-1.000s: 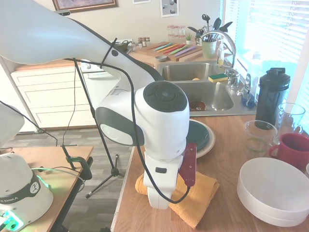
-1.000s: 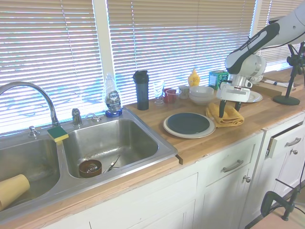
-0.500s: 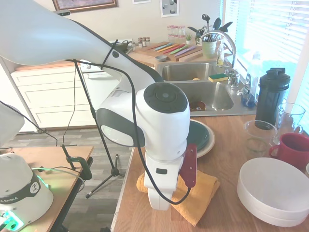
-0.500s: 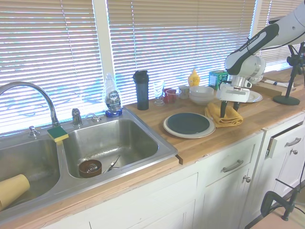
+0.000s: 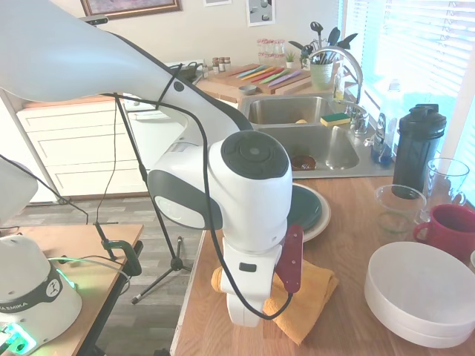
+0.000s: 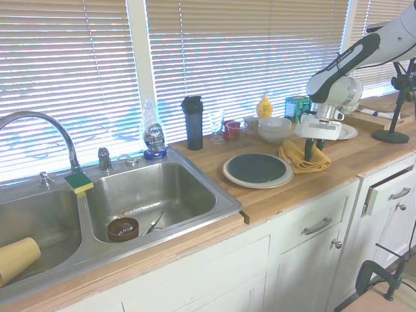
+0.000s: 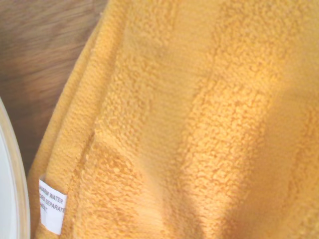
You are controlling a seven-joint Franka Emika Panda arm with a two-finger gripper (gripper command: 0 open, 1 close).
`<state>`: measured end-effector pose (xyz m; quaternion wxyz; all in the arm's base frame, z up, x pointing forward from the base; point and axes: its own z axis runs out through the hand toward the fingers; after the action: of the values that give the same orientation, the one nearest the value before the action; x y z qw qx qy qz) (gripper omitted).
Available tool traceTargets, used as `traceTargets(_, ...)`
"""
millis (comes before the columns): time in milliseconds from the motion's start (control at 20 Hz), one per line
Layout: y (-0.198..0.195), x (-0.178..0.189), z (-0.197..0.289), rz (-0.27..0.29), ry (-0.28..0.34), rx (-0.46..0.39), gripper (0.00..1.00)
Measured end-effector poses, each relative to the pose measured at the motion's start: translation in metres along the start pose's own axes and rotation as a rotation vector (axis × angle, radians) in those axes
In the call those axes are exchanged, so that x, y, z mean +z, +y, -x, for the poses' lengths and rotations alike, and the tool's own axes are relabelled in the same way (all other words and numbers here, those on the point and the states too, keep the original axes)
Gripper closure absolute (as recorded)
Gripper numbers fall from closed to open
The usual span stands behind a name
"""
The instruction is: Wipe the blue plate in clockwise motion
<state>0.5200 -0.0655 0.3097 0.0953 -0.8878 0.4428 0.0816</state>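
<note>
Second exterior view: the gripper is seen closing, fingertips sunk into the yellow towel beside the blue plate.

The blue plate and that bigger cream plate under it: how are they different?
The blue plate is dark teal-blue; the cream plate is pale off-white. The blue plate is smaller, so the cream plate shows only as a ring around it. The blue plate sits on top; the cream plate rests directly on the wooden counter. Both are round and shallow, lie flat, and are beside the yellow towel.
</note>
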Motion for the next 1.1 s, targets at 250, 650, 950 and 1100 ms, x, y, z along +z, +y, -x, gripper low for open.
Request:
traceTargets(250, 0.0, -0.003, 0.0, 0.005, 0.015, -0.011, 1.0)
traceTargets(650, -0.004, -0.045, 0.021, 0.029, 0.126, -0.042, 1.0)
traceTargets(950, -0.025, -0.099, 0.085, 0.046, 0.185, -0.089, 1.0)
traceTargets(1100, -0.037, -0.128, 0.111, 0.039, 0.204, -0.11, 1.0)
